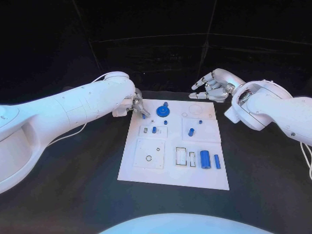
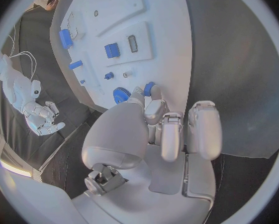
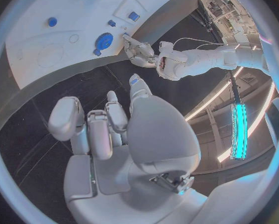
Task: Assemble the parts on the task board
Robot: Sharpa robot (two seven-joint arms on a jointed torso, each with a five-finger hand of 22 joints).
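**Assembly partway, loose parts waiting**

Task board is lying mid-desk. Blue gear and small pegs are sitting in the far recesses, apparently seated; two blue cylinders are lying loose near the outlined slots, so those likely remain. Left hand is hovering at the board's far left corner, fingers curling in, closing on a small blue piece. Right hand is waiting off the far edge, fingers loosely apart, empty.

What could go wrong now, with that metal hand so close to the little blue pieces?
The left hand sits at the task board's far corner, fingers beside the blue gear. It might knock the gear or the small blue knob next to it. A push could also shift the board itself.
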